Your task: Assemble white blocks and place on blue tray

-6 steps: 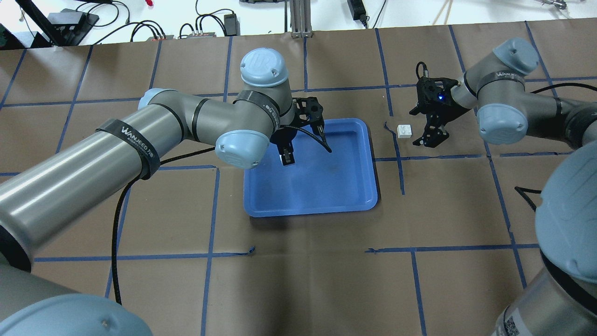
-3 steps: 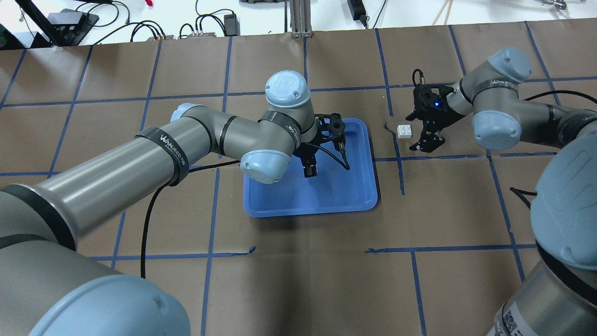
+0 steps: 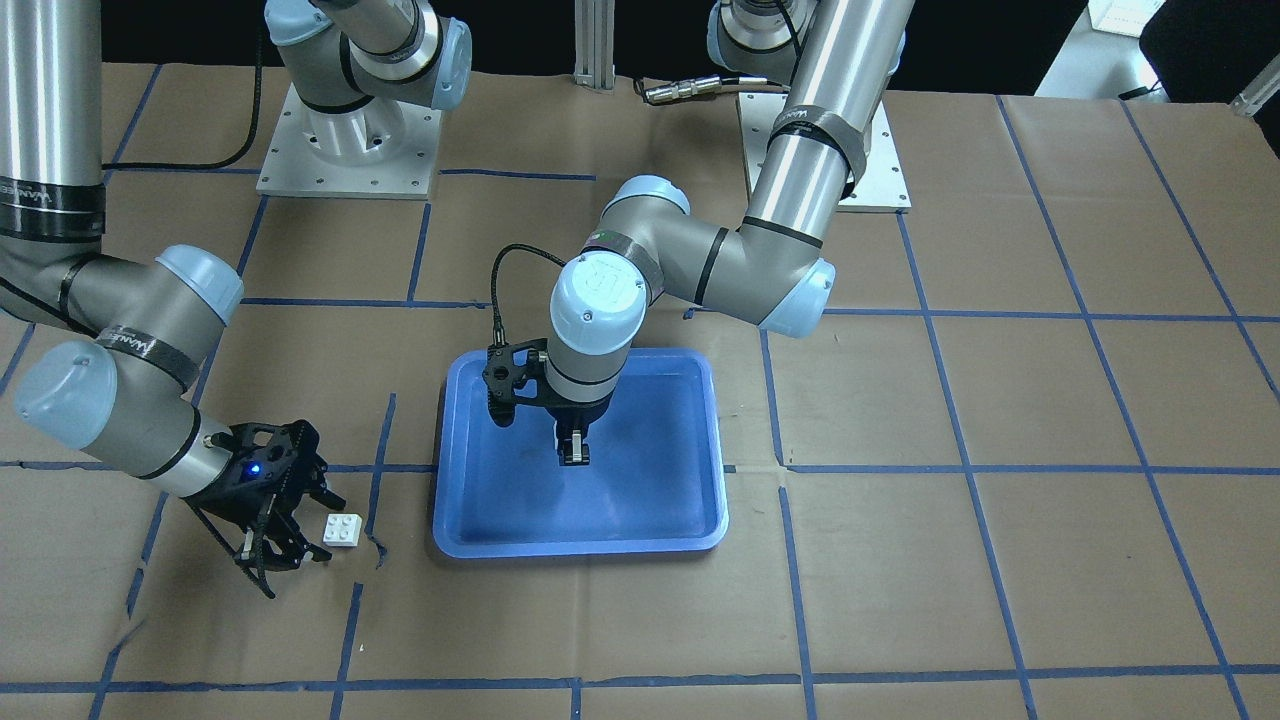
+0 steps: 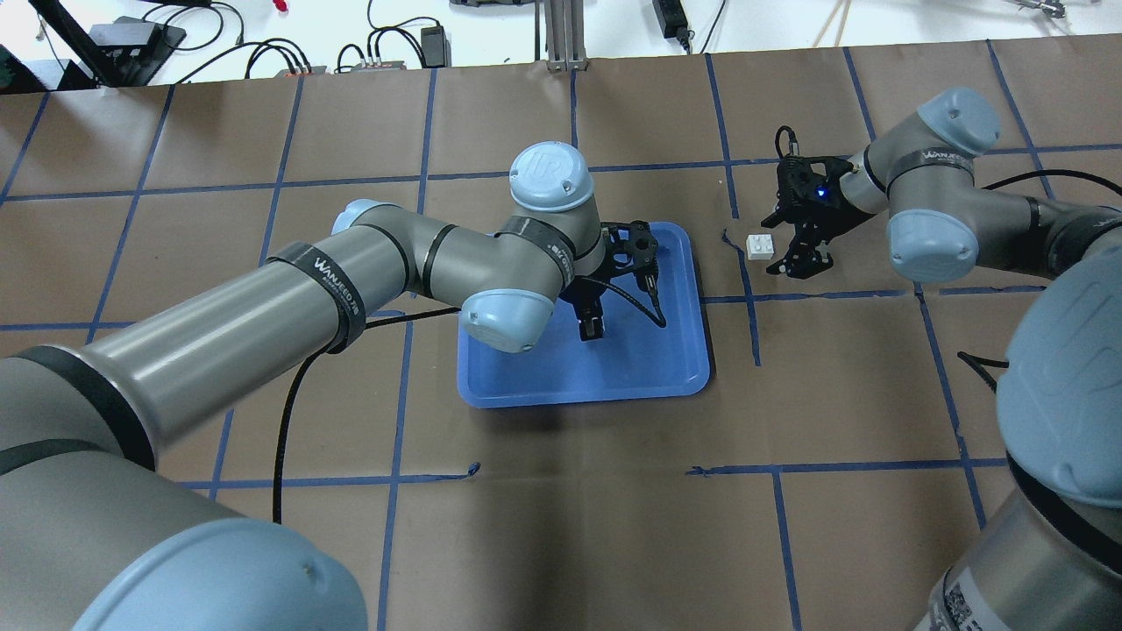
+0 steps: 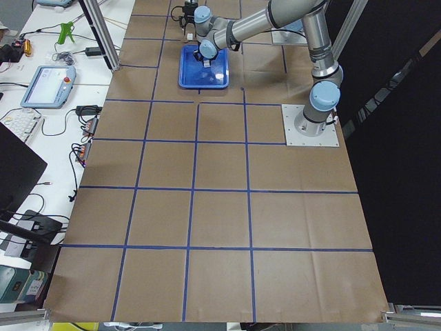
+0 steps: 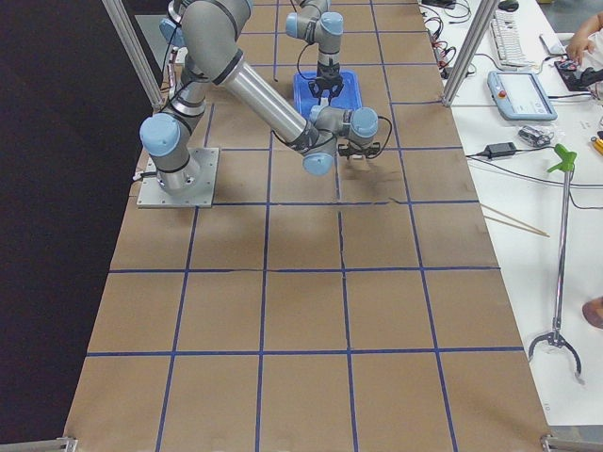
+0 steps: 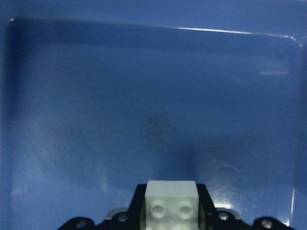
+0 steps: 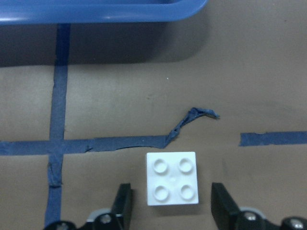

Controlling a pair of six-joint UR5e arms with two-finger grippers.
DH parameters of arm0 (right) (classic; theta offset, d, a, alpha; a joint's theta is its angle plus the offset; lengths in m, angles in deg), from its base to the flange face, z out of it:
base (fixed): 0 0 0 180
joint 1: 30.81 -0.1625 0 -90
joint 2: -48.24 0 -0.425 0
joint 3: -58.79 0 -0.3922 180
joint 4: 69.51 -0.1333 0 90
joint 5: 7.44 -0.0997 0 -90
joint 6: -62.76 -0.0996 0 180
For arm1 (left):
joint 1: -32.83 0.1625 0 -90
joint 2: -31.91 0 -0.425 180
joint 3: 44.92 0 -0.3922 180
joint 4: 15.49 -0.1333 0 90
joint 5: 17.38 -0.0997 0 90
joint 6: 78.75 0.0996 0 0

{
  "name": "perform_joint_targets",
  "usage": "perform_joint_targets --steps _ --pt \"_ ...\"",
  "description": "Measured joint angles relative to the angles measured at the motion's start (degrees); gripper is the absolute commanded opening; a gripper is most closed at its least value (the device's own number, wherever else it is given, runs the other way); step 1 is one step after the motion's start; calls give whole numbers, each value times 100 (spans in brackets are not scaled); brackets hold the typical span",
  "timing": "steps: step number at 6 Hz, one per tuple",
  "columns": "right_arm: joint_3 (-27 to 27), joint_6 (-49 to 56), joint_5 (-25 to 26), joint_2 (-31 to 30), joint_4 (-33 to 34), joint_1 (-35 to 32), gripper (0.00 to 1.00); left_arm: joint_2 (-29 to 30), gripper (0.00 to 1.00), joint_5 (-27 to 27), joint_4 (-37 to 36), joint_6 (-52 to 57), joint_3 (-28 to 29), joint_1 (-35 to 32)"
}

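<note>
Your overhead sits at 6 o'clock looking toward 12; front cam sits at 12 facing back. Side cams far off at 9 and 3, wrist cams close-up. All catch the blue tray (image 4: 671, 359).

One block (image 4: 760, 247) on table (image 4: 561, 526) right of tray (image 4: 653, 368), second block (image 7: 171, 199) over tray

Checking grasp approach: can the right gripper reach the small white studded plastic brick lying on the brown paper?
Probably yes. The right gripper is open, and its wrist view shows the small white studded plastic brick lined up between the fingers, nothing blocking.
</note>
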Motion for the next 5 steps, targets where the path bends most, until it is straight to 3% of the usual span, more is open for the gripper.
perform_joint_targets --steps 1,2,5 --pt "-8 0 2 -3 15 0 37 -5 64 -42 18 -1 0 -1" --pt "-17 -3 0 -8 29 0 31 -4 99 -81 24 -22 -3 -5" --pt "-51 -15 0 -33 59 -3 29 -119 99 -112 113 -63 16 -16"
